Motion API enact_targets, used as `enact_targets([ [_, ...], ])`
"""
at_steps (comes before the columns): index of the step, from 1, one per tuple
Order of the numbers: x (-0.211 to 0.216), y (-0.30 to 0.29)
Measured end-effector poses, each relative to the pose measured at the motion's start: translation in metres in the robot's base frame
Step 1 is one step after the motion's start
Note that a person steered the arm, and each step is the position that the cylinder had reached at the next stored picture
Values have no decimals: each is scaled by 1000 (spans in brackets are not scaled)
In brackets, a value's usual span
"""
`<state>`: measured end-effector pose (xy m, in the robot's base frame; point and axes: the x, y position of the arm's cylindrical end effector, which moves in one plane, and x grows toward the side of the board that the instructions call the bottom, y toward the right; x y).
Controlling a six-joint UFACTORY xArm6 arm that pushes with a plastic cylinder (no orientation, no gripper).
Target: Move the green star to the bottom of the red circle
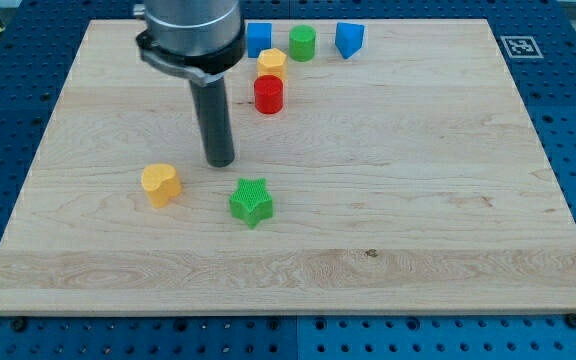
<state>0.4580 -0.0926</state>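
Note:
The green star [251,201] lies on the wooden board [418,200], left of centre. The red circle [268,94] stands well above it, near the view's top. My tip [221,161] rests on the board just up and to the left of the green star, a short gap apart from it. The tip is below and left of the red circle.
A yellow heart [160,184] lies left of the star. A yellow block [272,61] sits just above the red circle. A blue cube [258,39], a green cylinder [302,43] and a blue block [349,39] line the top edge.

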Motion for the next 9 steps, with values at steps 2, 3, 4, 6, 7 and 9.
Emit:
enact_targets([
  [2, 49, -19],
  [3, 85, -19],
  [4, 124, -19],
  [6, 152, 26],
  [7, 153, 51],
  [9, 131, 45],
])
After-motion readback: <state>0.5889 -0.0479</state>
